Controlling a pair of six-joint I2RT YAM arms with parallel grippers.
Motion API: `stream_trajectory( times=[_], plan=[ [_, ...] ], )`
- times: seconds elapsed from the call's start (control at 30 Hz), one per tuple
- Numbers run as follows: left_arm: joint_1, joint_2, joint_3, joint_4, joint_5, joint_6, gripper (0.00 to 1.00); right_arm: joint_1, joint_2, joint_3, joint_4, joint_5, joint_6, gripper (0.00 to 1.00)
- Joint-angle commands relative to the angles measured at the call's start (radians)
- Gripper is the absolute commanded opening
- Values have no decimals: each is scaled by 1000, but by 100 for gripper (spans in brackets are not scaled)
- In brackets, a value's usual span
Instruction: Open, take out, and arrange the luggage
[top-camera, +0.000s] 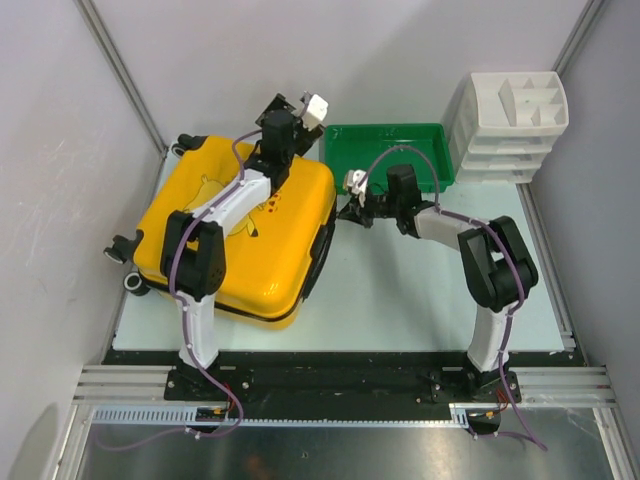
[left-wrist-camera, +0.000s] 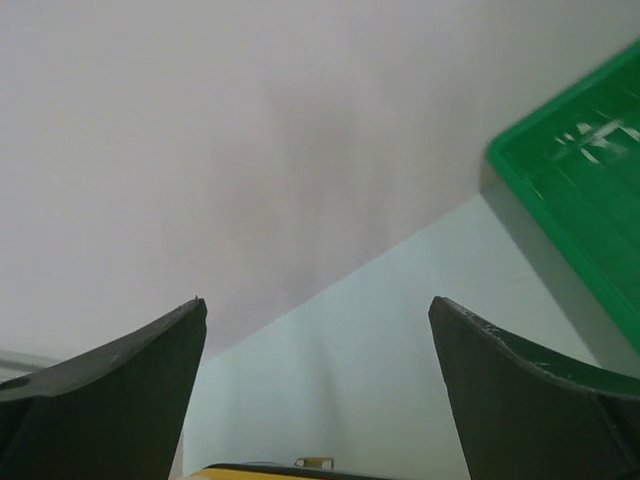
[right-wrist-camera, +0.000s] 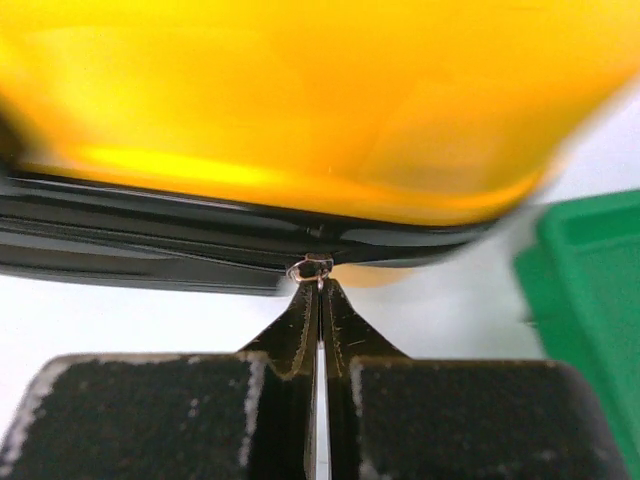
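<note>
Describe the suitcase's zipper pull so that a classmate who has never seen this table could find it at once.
Start at the yellow suitcase lying flat on the left of the table. Follow the black zipper band along the side nearest the right arm. The zipper pull is the small metal tab there, the only shiny bit, pinched by the closed right end effector.

left arm (top-camera: 215, 205): stretched forward, raised | left gripper (left-wrist-camera: 318, 305): jaws wide apart | right arm (top-camera: 440, 225): bent inward, low | right gripper (right-wrist-camera: 318, 290): pinched on zipper pull (right-wrist-camera: 312, 268)
</note>
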Motion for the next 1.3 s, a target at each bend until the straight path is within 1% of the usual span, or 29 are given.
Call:
stream_trajectory(
  times=[0.0,0.2,0.3,0.37,0.4,0.47,0.5,0.53,0.57,0.6,0.63,0.67,0.7,0.8,0.87,0.9,0.93,0.97,1.0,1.03,1.07,1.17,1.2,1.23,1.27],
  plan=[
    [-37,-32,-158,-385,101,183,98,-91,63,114,138,68,-70,0],
    [-60,-77,-226,-384,148,194,98,-138,175,225,236,65,-92,0],
    [-72,-95,-258,-385,182,189,98,-141,227,280,262,12,-106,0],
    [-74,-95,-243,-388,168,146,99,-129,247,297,277,-50,-84,0],
    [-73,-94,-224,-396,159,94,100,-123,254,300,290,-70,-81,0],
    [-48,-91,-122,-454,130,25,100,-103,249,296,278,-120,-83,0],
    [-34,-91,-76,-475,115,-60,100,-97,245,291,267,-137,-93,0],
    [5,-94,14,-523,101,-108,100,-88,232,273,247,-162,-101,0],
    [33,-98,56,-541,95,-157,100,-83,228,265,238,-173,-107,0],
    [61,-104,90,-558,67,-258,100,-78,222,259,206,-180,-127,0],
    [120,-114,136,-565,56,-300,100,-75,212,250,187,-199,-136,0],
    [178,-146,158,-565,8,-387,100,-69,202,242,120,-215,-168,0],
    [225,-153,165,-563,-16,-401,100,-68,197,236,103,-228,-193,0],
    [300,-164,156,-568,-152,-418,100,-63,180,228,38,-249,-234,0],
    [340,-169,136,-577,-195,-449,100,-60,168,225,-9,-259,-254,0],
    [386,-173,115,-584,-215,-472,100,-59,165,222,-23,-268,-271,0],
    [397,-178,106,-595,-208,-500,100,-57,157,217,-35,-271,-277,0],
    [442,-186,96,-618,-185,-557,100,-54,152,214,-55,-271,-283,0],
    [487,-189,84,-626,-116,-582,100,-51,148,210,-64,-275,-285,0],
    [506,-192,77,-630,-91,-593,100,-49,146,202,-74,-275,-296,0],
    [519,-183,73,-629,-88,-647,100,-46,137,197,-92,-278,-297,0],
    [549,-146,95,-632,-5,-656,100,-36,116,176,-132,-285,-314,0],
    [562,-128,98,-634,65,-656,100,-28,110,171,-147,-291,-328,0],
    [566,-121,102,-637,191,-653,97,-23,103,168,-167,-292,-345,0],
    [566,-117,98,-638,261,-652,96,-20,96,161,-199,-294,-371,0]
  ],
)
